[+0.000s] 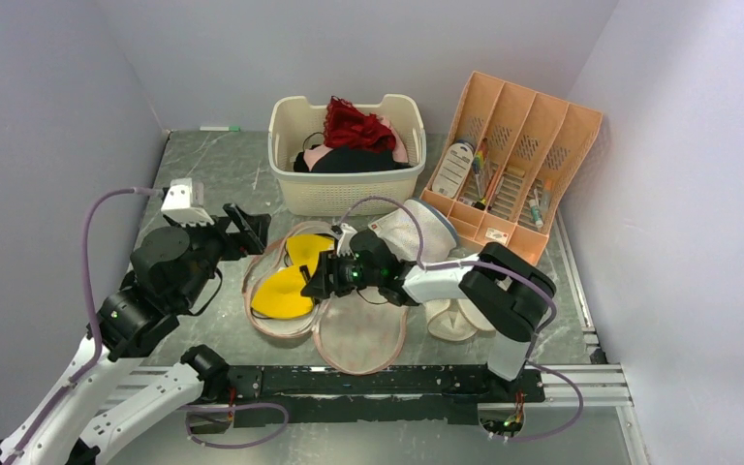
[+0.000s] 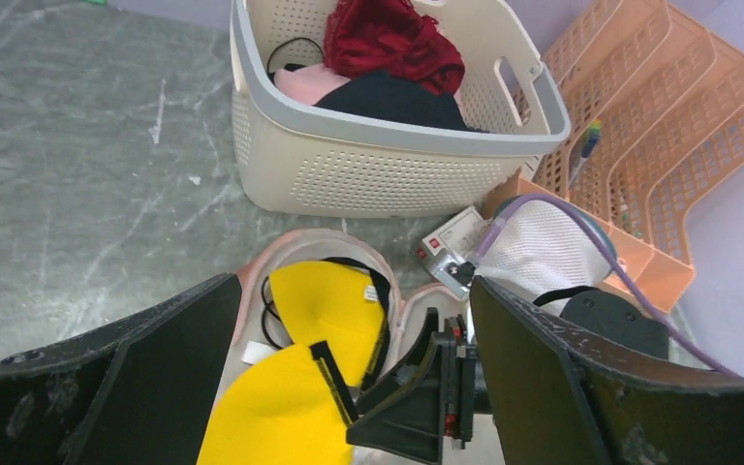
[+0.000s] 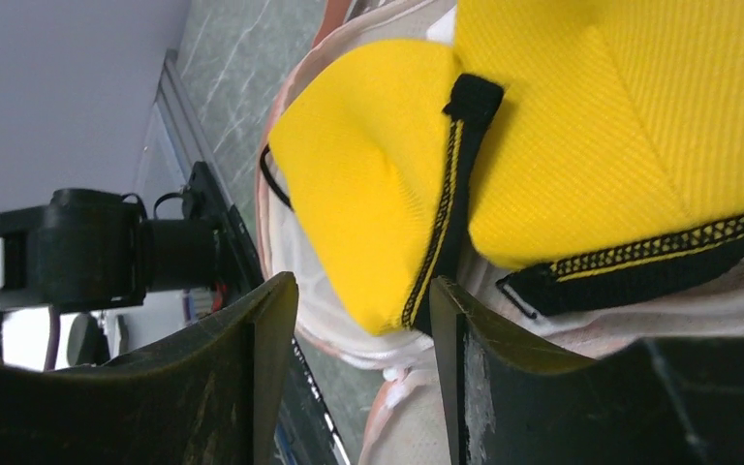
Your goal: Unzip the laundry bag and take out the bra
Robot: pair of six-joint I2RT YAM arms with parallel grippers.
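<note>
**Stage of the task.** The laundry bag (image 1: 360,335) lies just in front of the basket (image 1: 344,189), already unzipped, with its flap folded open toward the arms. The bra (image 1: 281,294) rests in the open half of the bag and has not been lifted out. The unzipping appears finished, and only the removal is left.

**Grippers.** The right gripper (image 1: 312,279) reaches in over the bag from the right. Its fingers (image 3: 252,378) are parted and straddle the black-trimmed edge of a cup, not yet clamped on it. The left gripper (image 1: 249,228) hovers at the bag's left rim, spread wide and holding nothing.

**Count.**
- One laundry bag.
- One bra with two yellow cups.
- One basket of clothes.
- One orange rack (image 1: 513,165) to the right of the basket.
- At least two white mesh bags (image 1: 417,228) in front of the rack.
</note>
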